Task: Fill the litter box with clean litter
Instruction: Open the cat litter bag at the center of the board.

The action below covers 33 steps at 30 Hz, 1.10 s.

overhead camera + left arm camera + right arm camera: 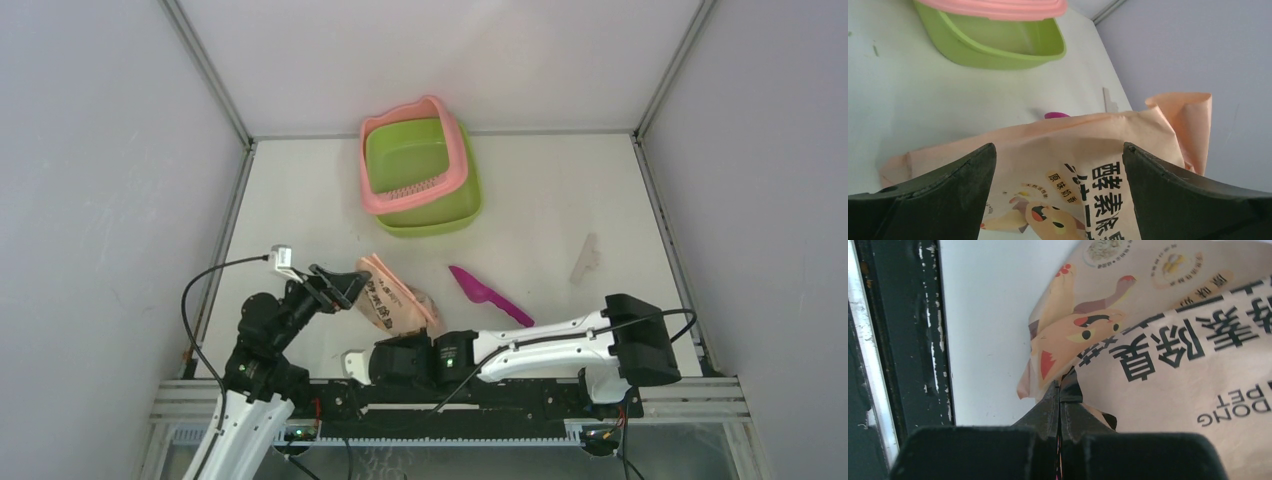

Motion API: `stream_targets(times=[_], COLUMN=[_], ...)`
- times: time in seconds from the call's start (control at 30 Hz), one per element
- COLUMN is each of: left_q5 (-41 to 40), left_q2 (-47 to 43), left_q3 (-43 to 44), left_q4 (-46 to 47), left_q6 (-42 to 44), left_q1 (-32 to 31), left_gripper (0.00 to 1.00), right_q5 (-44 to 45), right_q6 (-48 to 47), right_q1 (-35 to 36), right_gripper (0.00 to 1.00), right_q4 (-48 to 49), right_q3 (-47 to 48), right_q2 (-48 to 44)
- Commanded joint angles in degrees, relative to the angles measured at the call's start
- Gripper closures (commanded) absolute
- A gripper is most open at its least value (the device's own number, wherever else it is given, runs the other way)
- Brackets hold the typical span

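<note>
The right claw [1059, 390] is pinched tight on a corner of the peach printed bag [400, 305]. The left claw [1059, 147] gapes wide at the bag's 9 o'clock edge. The litter box [372, 175] sits at 12 o'clock on the tabletop [560, 190].

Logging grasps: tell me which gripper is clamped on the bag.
The right gripper: its jaws are pinched shut on an edge of the bag. The left gripper is open, jaws wide either side of it.
</note>
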Motion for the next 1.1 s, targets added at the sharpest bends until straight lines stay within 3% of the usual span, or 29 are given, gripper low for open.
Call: stream_targets(times=[0.0,0.23,0.33,0.53,0.6,0.7,0.8,0.9,1.07], left_q5=[4.6,11.1,14.7,19.2,19.6,20.2,19.6,18.0,16.3], left_q2=[1.6,6.9,6.6,4.3,4.0,5.0,5.7,5.5,4.7], left_q3=[0.4,2.3,0.7,-0.3,-0.5,-0.9,-0.7,-0.6,0.5], left_q4=[5.3,8.9,15.2,17.6,17.8,18.2,17.0,14.9,12.0], left_q6=[-1.6,2.1,-0.2,-1.0,-0.9,-0.5,0.2,1.0,2.2], left_q1=[0.4,0.4,0.4,0.3,0.3,0.3,0.2,0.3,0.3], left_gripper=[0.00,0.00,0.00,0.02,0.06,0.30,0.42,0.43,0.43], right_q5=[1.2,-0.3,-1.2,-2.9,-4.9,-10.4,-16.0,-19.2,-22.1], right_q6=[2.8,5.2,5.9,6.7,6.9,9.0,12.5,16.5,23.4], right_q1=[2.8,3.8,3.8,1.9,0.9,-0.7,-2.2,-3.7,-11.6], right_gripper=[1.00,1.00,1.00,1.00,1.00,1.00,0.86,0.68,0.59], right_q4=[-0.3,-0.4,-0.3,-0.6,-0.5,-1.1,-2.8,-2.6,-1.2], right_q3=[-0.4,-0.4,-0.5,-0.6,-1.0,-0.7,1.3,1.6,1.7], right_q2=[2.5,2.7,2.6,1.5,-0.4,-5.2,-10.1,-15.8,-26.0])
